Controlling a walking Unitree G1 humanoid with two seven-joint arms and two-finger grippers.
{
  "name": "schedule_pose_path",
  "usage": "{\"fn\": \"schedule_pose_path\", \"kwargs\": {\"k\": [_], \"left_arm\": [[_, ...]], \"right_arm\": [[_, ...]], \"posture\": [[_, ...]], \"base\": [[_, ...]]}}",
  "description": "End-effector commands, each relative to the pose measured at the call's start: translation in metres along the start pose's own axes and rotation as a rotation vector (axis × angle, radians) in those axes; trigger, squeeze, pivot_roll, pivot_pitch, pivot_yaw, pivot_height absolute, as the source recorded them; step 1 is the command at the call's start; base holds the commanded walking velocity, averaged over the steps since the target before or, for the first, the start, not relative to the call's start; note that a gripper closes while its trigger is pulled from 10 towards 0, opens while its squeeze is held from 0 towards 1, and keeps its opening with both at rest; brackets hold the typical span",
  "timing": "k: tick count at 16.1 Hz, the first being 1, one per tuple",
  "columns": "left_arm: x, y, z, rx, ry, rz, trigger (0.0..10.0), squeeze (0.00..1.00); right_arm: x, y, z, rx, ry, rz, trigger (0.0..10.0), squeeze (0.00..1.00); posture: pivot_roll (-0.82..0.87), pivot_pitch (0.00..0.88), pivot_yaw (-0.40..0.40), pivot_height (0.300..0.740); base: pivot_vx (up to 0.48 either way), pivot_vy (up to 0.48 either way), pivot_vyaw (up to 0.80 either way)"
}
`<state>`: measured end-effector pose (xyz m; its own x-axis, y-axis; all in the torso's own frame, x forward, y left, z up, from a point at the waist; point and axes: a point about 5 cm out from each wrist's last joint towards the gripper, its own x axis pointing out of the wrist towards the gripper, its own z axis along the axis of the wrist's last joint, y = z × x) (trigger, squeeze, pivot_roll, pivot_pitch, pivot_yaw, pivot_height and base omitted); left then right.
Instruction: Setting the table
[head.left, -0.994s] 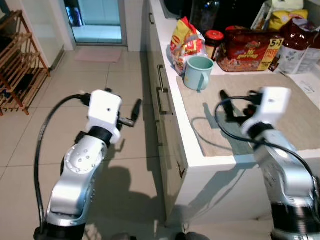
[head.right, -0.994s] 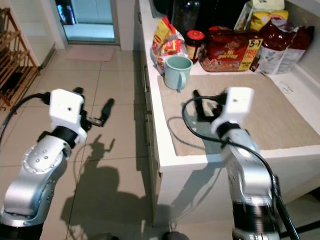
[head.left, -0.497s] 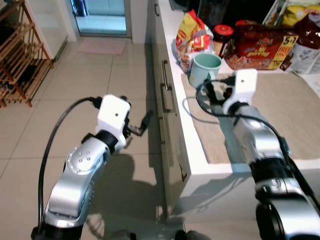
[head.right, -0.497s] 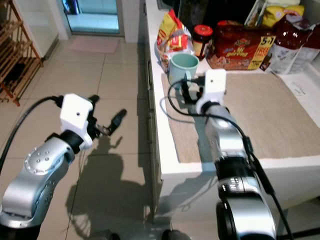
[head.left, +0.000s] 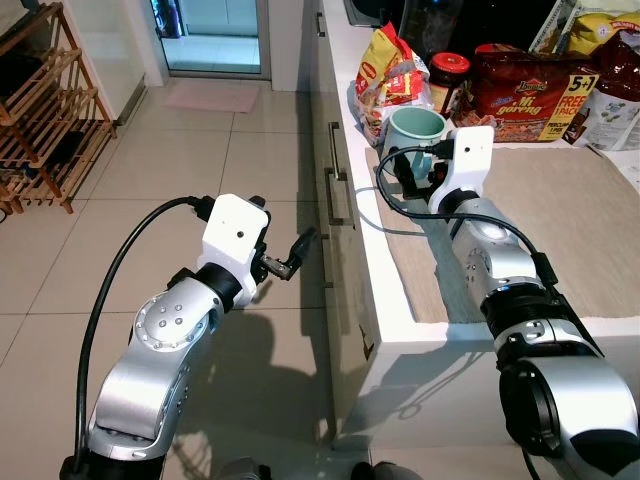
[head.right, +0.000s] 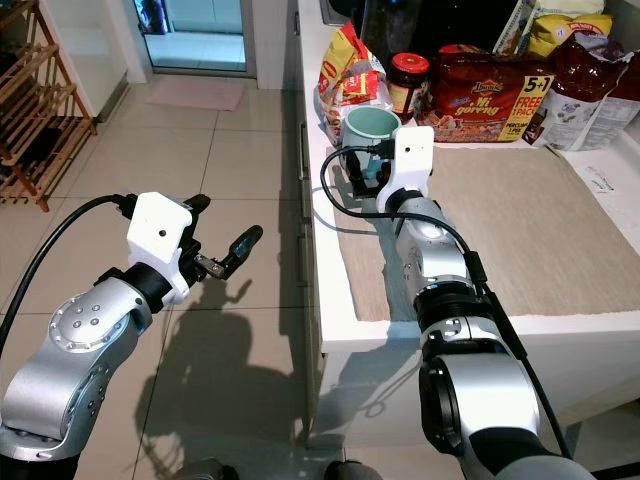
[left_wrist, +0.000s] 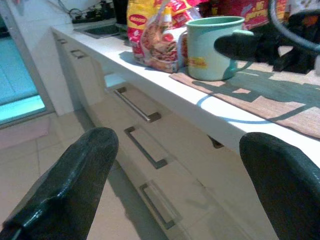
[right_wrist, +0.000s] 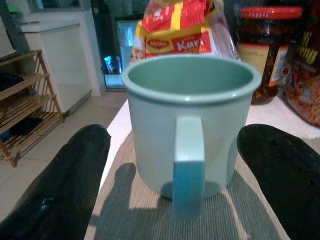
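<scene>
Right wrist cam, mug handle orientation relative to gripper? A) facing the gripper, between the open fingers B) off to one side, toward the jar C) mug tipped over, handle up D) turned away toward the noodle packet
A: in the right wrist view the mint-green mug stands upright on the mat with its handle straight toward the camera, centred between the spread fingers of the right gripper, which are not yet touching it.

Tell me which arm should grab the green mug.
Right. The right gripper sits open at the green mug on the counter mat, handle facing it between the jaws. The left gripper hangs over the floor, off the counter.
</scene>
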<state>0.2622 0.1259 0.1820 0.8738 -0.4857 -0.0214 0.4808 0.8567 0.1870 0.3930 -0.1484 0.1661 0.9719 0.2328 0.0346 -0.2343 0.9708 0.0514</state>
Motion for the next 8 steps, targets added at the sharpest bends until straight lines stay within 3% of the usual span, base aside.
{"fn": "schedule_pose_path", "kwargs": {"k": [1,2,3,8], "left_arm": [[-0.001,-0.006,0.002,-0.010,0.002,-0.044,10.0,0.00],[-0.002,-0.009,0.002,-0.022,0.002,-0.071,10.0,0.00],[-0.004,-0.015,0.004,-0.047,-0.002,-0.115,10.0,0.00],[-0.005,-0.017,0.005,-0.050,-0.008,-0.127,10.0,0.00]], "right_arm": [[0.003,-0.001,0.004,0.014,-0.015,-0.005,4.9,0.00],[0.004,-0.002,0.004,0.020,-0.012,-0.012,0.7,0.00],[0.004,-0.003,0.003,0.040,-0.003,-0.021,0.0,0.00],[0.005,-0.002,0.003,0.038,-0.003,-0.019,0.0,0.00]], "posture": [[0.09,0.083,-0.054,0.740],[0.09,0.087,-0.059,0.740],[0.10,0.088,-0.062,0.740],[0.10,0.088,-0.064,0.740]], "base": [[0.000,0.000,0.00],[0.000,0.000,0.00],[0.000,0.000,0.00],[0.000,0.000,0.00]]}}
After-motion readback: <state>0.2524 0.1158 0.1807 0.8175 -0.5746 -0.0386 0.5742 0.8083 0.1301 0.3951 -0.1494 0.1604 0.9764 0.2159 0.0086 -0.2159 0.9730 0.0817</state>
